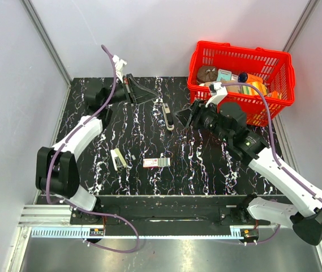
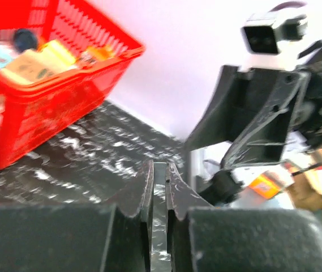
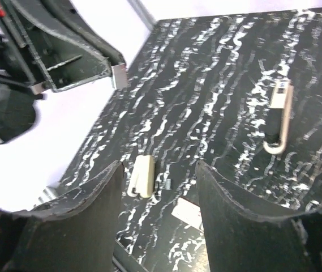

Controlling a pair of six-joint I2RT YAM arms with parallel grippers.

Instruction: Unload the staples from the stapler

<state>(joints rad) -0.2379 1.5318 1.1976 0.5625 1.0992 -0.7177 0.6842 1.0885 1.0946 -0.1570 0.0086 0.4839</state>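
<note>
The stapler (image 1: 168, 117), beige and black, lies flat on the black marbled table behind the middle; it also shows in the right wrist view (image 3: 278, 122). My left gripper (image 1: 133, 91) hovers at the back left, its jaws almost together on a thin grey strip (image 2: 159, 170) that looks like staples; the strip sticks out of its tip in the right wrist view (image 3: 119, 76). My right gripper (image 1: 184, 118) is open and empty, just right of the stapler, above the table (image 3: 159, 168).
A small beige piece (image 1: 118, 158) lies front left with a tiny grey bit (image 3: 168, 183) beside it. A white and red box (image 1: 155, 162) lies in the front middle. A red basket (image 1: 243, 52) full of items stands back right.
</note>
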